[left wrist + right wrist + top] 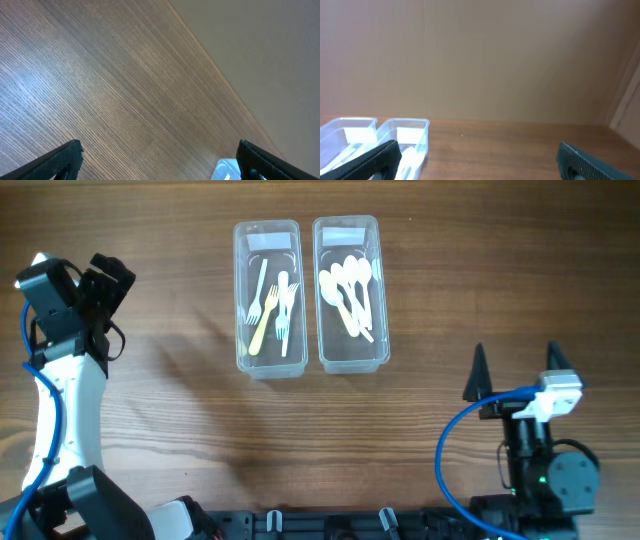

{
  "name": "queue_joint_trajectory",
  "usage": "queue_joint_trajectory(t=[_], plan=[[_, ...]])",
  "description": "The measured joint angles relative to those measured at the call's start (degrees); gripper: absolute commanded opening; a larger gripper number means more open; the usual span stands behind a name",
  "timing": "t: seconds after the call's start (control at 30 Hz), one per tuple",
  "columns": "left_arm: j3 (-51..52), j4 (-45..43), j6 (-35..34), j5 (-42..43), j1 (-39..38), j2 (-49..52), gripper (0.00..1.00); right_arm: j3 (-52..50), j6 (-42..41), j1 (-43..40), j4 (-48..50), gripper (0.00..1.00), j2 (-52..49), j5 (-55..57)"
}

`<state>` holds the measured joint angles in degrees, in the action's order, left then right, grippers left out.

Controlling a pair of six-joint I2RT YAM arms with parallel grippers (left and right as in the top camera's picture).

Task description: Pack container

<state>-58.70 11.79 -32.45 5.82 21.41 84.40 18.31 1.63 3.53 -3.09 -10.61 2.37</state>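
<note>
Two clear plastic containers stand side by side at the table's far middle. The left container (267, 365) holds several plastic forks (270, 308), white and cream. The right container (351, 360) holds several white spoons (348, 290). My left gripper (100, 280) is open and empty at the far left, well apart from the containers; a container corner (225, 169) shows in its wrist view. My right gripper (515, 370) is open and empty at the near right. Its wrist view shows both containers (410, 131) at the left.
Bare wooden tabletop (420, 430) lies between the containers and both arms. A blue cable (450, 450) loops beside the right arm's base. The table's far edge (220, 80) and a plain wall (480, 55) show in the wrist views.
</note>
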Motion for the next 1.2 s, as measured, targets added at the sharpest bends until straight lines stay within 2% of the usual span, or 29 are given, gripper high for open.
queue_joint_trajectory(t=[0.1,0.2,0.4,0.63,0.97,1.2], plan=[[0.00,0.04,0.00,0.00,0.00,0.00,1.00,-7.63,-3.41,0.00,1.86,1.00,4.33,-0.02],[0.00,0.07,0.00,0.00,0.00,0.00,1.00,-10.21,-4.66,0.00,1.77,1.00,9.11,-0.02],[0.00,-0.02,0.00,0.00,0.00,0.00,1.00,-10.67,-4.63,0.00,-2.56,1.00,9.51,-0.44],[0.00,0.00,0.00,0.00,0.00,0.00,1.00,-10.71,2.99,-0.37,-8.41,1.00,9.57,-0.37],[0.00,0.00,0.00,0.00,0.00,0.00,1.00,-10.71,2.97,-0.63,-9.40,1.00,9.57,0.42],[0.00,0.00,0.00,0.00,0.00,0.00,1.00,-10.91,2.97,-0.66,-16.83,1.00,9.68,0.68]])
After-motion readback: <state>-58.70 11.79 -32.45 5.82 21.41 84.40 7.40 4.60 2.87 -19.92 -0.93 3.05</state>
